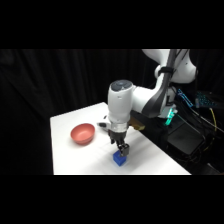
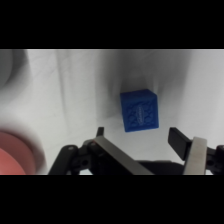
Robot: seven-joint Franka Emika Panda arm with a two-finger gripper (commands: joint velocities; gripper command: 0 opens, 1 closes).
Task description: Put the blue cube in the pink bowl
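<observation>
Currently, at the table:

Arm: it is reaching from its base over the white table (image 1: 75, 150), with its wrist pointing straight down.

Gripper: the gripper (image 1: 121, 148) is hanging low, just above the table top. In the wrist view the gripper (image 2: 145, 137) is showing its two fingers (image 2: 189, 146) standing wide apart, holding nothing.

Blue cube: the blue cube (image 1: 119, 159) is sitting on the table directly under the fingertips in the side view. In the wrist view the blue cube (image 2: 140, 110) is lying just beyond the fingertips, in line with the gap between them, and is not touching either finger.

Pink bowl: the pink bowl (image 1: 82, 133) is resting upright on the table, well apart from the gripper, off to its side. In the wrist view the pink bowl (image 2: 15, 152) is showing only as a blurred edge at the lower left.

Grey shape: something grey (image 2: 7, 67) is showing blurred at the wrist view's upper left corner; what it is cannot be told.
</observation>
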